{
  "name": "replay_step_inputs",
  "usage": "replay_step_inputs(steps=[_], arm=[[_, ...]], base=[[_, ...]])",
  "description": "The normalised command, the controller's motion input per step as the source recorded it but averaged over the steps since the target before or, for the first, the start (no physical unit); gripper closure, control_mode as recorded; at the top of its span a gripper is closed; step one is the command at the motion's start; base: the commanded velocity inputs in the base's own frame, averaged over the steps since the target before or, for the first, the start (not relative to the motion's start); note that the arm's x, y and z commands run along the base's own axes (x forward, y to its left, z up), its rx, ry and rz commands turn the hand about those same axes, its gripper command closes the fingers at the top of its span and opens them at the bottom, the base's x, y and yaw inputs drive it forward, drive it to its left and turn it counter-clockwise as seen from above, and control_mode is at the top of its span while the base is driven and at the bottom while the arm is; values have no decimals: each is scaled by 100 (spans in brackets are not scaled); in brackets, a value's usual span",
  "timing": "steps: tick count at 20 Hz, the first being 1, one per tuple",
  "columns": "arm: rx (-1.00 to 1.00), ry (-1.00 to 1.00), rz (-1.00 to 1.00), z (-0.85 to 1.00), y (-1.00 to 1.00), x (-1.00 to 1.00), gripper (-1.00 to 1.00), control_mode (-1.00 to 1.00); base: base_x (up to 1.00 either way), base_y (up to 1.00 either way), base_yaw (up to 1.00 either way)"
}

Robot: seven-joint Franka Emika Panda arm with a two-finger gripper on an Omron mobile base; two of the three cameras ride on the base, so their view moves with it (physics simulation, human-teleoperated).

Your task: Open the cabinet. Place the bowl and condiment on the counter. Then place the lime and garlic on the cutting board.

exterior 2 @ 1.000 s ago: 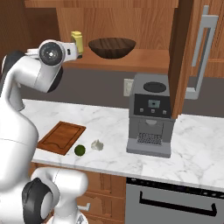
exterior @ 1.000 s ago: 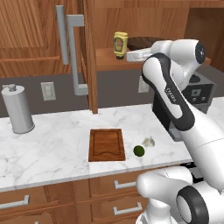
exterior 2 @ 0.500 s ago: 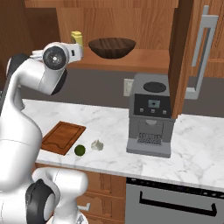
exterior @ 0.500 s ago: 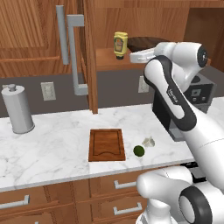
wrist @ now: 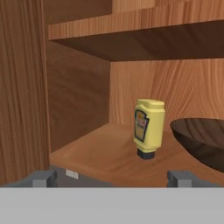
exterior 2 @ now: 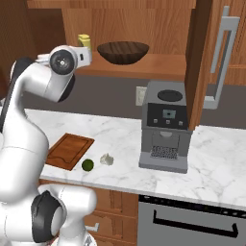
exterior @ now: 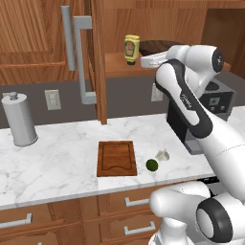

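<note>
Cabinet doors are swung open, so that step looks done. Bowl sits on the shelf, and the condiment stands upright just left of it. Hand is wide open, empty, level with the shelf, and the bottle's dead ahead, slightly right of center between the fingertips.
</note>
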Motion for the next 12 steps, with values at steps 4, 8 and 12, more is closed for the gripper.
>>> replay_step_inputs(steps=[4, 8, 12], arm=[[0, 0, 0, 0, 0, 11, -100, -100], [0, 0, 0, 0, 0, 16, -100, -100], [0, 0, 0, 0, 0, 17, -100, -100]], base=[[0, 0, 0], [0, 0, 0], [0, 0, 0]])
